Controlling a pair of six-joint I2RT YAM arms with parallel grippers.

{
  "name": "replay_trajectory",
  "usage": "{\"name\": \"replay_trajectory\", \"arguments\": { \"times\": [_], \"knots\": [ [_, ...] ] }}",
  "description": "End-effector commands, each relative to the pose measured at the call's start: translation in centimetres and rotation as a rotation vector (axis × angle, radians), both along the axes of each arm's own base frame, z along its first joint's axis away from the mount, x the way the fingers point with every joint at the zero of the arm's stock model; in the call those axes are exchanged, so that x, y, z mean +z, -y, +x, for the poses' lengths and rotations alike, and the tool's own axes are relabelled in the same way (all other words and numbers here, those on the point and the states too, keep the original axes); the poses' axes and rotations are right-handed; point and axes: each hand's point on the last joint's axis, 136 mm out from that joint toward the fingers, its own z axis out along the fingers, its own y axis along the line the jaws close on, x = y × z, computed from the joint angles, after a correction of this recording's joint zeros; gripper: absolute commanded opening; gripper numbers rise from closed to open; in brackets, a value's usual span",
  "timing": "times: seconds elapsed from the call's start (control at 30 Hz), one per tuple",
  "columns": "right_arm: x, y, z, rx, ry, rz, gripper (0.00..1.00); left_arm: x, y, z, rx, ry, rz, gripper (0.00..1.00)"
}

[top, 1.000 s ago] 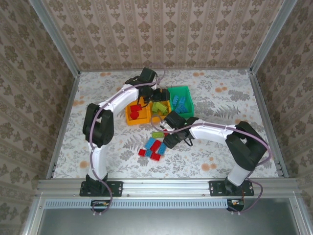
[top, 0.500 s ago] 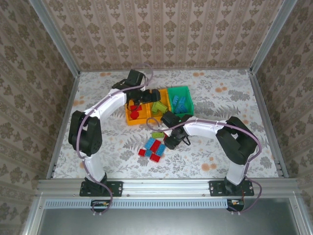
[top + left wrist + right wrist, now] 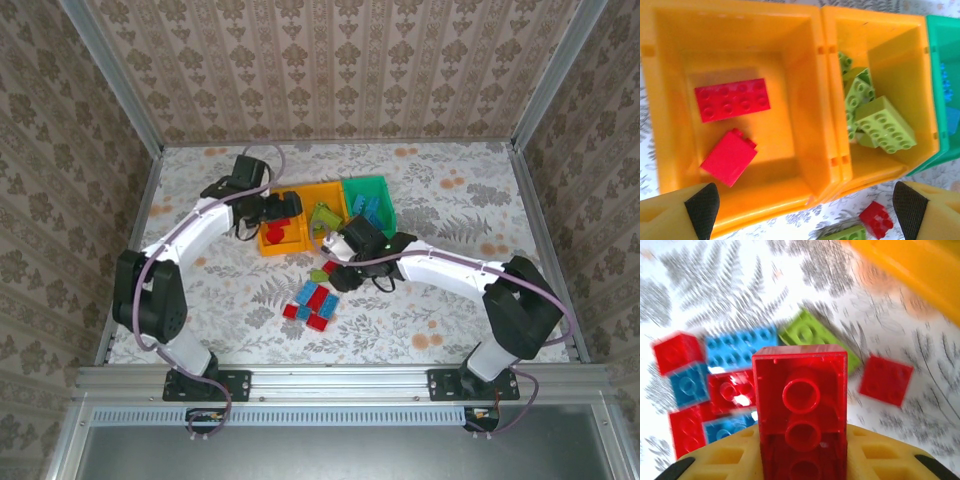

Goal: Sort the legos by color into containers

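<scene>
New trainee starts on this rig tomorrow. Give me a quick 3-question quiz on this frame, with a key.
1. True or false: the left gripper is shut.
2. What colour is the brick held in the right gripper? A blue, B red, C green.
3. Fill in: the bricks in the middle bin are ____.

Key: 1 false (its fingers are wide apart, with nothing between them); 2 B; 3 green.
</scene>
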Motion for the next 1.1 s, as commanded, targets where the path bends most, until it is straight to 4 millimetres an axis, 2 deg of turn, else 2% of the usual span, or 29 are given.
{"name": "replay_trajectory", "arguments": {
  "times": [0.0, 0.13, 0.23, 0.37, 0.57, 0.67, 0.77, 0.87, 0.93, 0.97, 1.07],
  "knots": [
    [3.8, -4.4, 1.7, -0.013, -0.027, 0.253, 0.34, -0.1, -2.2, -0.5, 0.053, 0.014, 0.038, 0.94],
    [5.2, -8.6, 3.7, -0.028, -0.120, 0.402, 0.33, -1.2, -4.8, -1.6, 0.122, -0.009, 0.062, 0.96],
    [5.7, -10.9, 5.9, -0.071, -0.188, 0.475, 0.32, -1.6, -6.6, -2.5, 0.168, -0.016, 0.081, 0.97],
    [5.6, -12.9, 8.9, -0.165, -0.279, 0.532, 0.31, -2.2, -8.7, -3.8, 0.223, -0.028, 0.108, 0.98],
    [3.7, -12.9, 13.0, -0.366, -0.343, 0.497, 0.32, -3.5, -11.9, -6.8, 0.309, -0.064, 0.192, 0.99],
    [3.2, -12.8, 14.0, -0.419, -0.345, 0.496, 0.32, -4.3, -12.9, -8.5, 0.350, -0.077, 0.211, 0.99],
    [2.7, -12.7, 14.5, -0.449, -0.345, 0.477, 0.36, -5.0, -13.0, -9.8, 0.366, -0.087, 0.190, 0.99],
    [2.3, -12.8, 14.9, -0.464, -0.351, 0.459, 0.43, -5.4, -12.7, -10.7, 0.358, -0.092, 0.169, 0.99],
    [2.2, -12.9, 15.2, -0.464, -0.344, 0.462, 0.53, -5.5, -12.8, -11.2, 0.349, -0.092, 0.203, 0.99],
    [2.2, -12.9, 15.3, -0.465, -0.341, 0.464, 0.55, -5.6, -12.8, -11.3, 0.342, -0.092, 0.221, 0.99],
    [2.9, -13.0, 15.3, -0.458, -0.327, 0.484, 0.67, -5.5, -12.1, -11.7, 0.298, -0.091, 0.254, 1.00]
  ]
}}
